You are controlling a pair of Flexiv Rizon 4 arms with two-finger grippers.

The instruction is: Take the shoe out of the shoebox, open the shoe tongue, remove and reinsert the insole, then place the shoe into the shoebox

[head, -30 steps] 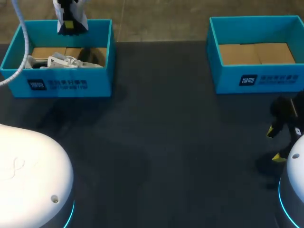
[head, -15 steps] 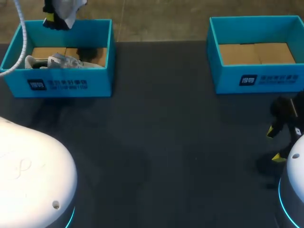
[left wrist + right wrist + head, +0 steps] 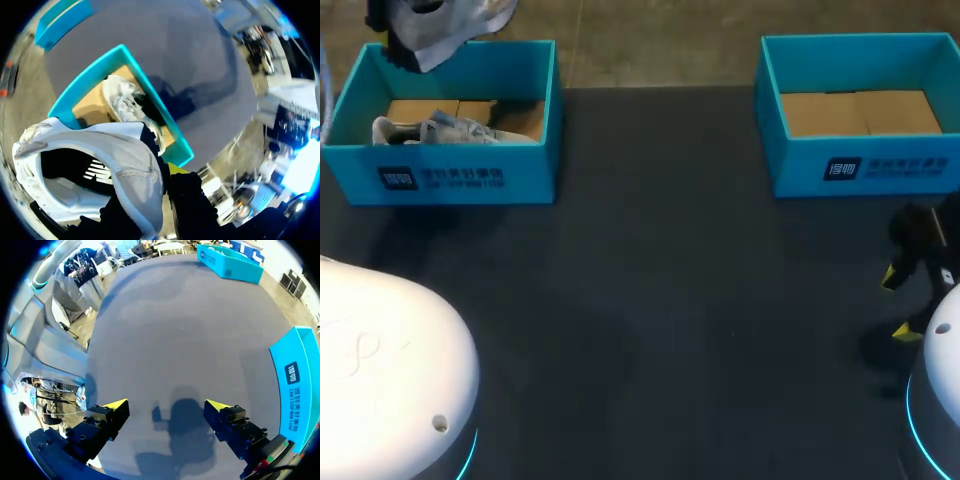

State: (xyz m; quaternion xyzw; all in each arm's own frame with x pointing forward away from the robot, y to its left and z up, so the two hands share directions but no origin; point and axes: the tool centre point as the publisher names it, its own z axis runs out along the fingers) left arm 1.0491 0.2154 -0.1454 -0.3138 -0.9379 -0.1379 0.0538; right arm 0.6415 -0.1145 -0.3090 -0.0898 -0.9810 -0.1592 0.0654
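Right now the left claw (image 3: 155, 195) is clenched on the shoe (image 3: 450, 22), one yellow-tipped finger inside the dark-lined opening and the other outside the grey upper, as far as the left wrist view lets me judge. The shoe hangs in the air over the far wall of the left shoebox (image 3: 455, 180), clear of the rim. A second shoe (image 3: 435, 130) lies on the cardboard floor of that box, directly under the claw.

What matters for the coming move is where the carried shoe sits against everything else. From the claw, its body runs sideways and away, with the long axis lying across the fingers rather than along them. I cannot tell for certain whether the toe or the heel is the far end. The bare dark surface (image 3: 670, 300) where I would set it down lies toward me and to the right of the box, so the path has to clear the box's near wall.

The right claw (image 3: 166, 407) is released, with its fingers wide and nothing between them. It hovers low over the surface at my near right, just in front of the right shoebox (image 3: 865, 170), which holds nothing. It is well apart from the shoe, so the left arm is the only one placed to act. I would bring the shoe toward the middle, where both arms can reach the tongue.
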